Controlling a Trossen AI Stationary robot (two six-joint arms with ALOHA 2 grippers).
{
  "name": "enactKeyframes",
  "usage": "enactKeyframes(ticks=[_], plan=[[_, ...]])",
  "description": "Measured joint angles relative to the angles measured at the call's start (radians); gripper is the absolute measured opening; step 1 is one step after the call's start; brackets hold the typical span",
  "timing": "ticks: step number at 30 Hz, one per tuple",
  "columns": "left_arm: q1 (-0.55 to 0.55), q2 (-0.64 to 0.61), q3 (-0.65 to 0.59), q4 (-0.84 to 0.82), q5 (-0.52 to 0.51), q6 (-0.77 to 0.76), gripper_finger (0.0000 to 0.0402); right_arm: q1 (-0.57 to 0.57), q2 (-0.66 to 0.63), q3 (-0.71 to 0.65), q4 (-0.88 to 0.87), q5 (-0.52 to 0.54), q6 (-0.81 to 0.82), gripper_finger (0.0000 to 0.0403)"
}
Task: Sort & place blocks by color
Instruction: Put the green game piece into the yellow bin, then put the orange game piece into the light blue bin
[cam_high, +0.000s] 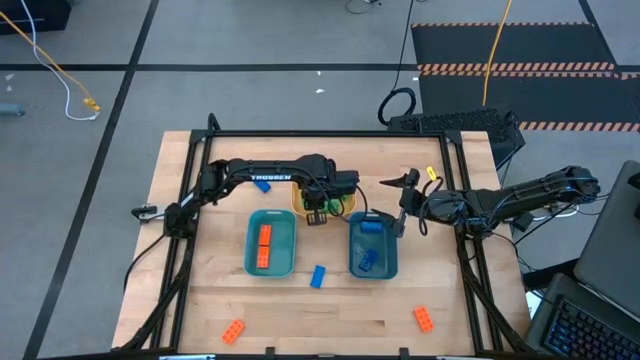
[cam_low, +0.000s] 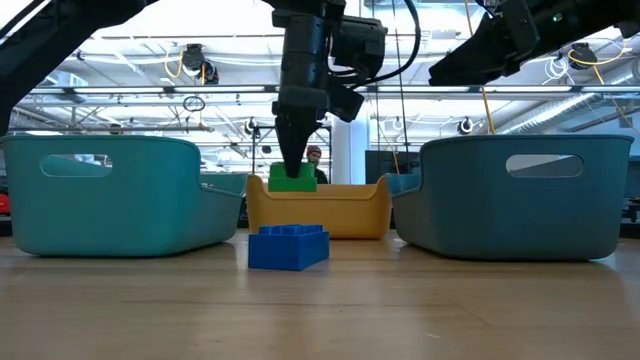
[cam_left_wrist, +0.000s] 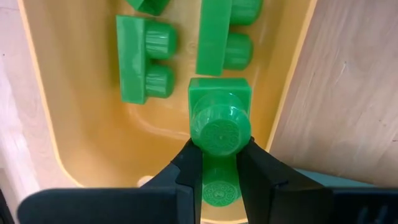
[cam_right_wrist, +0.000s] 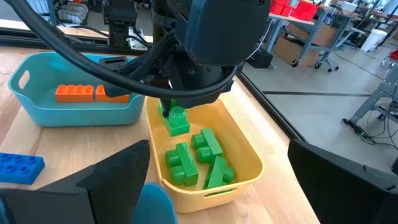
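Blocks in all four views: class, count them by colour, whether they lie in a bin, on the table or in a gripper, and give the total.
Orange blocks: 4
Green blocks: 4
Blue blocks: 4
Total: 12

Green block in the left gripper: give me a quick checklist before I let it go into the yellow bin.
1. Grip: left gripper is shut on the green block: ok.
2. Position: block hangs over the yellow bin, inside its walls: ok.
3. Bin contents: only green blocks lie in it, colour matches: ok.
4. Landing spot: bare bin floor shows beside the lying blocks: ok.
5. Right gripper: open, holding nothing, over the right teal bin, apart from the left arm: ok.
6. Height of the block above the bin floor: about rim height.
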Motion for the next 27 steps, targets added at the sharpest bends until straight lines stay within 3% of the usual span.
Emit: enactKeyframes(ticks=[7, 12, 16, 19, 23, 27], plan=[[0.0, 0.0, 0.0, -0.01, -0.007, 0.002, 0.008, 0.0, 0.0, 0.0, -0.008, 0.0, 0.001, 0.0377], [0.001, 0.0, 0.005, -0.098, -0.093, 0.007, 0.0177, 0.0, 0.0, 0.0, -0.023, 0.0, 0.001, 0.0377], [0.012, 0.0, 0.006, -0.086, -0.075, 0.006, 0.025, 0.0, 0.0, 0.0, -0.025, 0.0, 0.001, 0.0377], [0.016, 0.0, 0.007, -0.068, -0.069, 0.007, 0.0282, 0.0, 0.0, 0.0, -0.026, 0.0, 0.001, 0.0377], [0.016, -0.02, 0.006, -0.048, -0.099, -0.033, 0.0292, 0.0, 0.0, 0.0, -0.03, 0.0, 0.002, 0.0377], [-0.011, -0.108, 0.007, 0.028, -0.099, -0.013, 0.0274, 0.0, 0.0, 0.0, -0.033, 0.0, 0.032, 0.0377]])
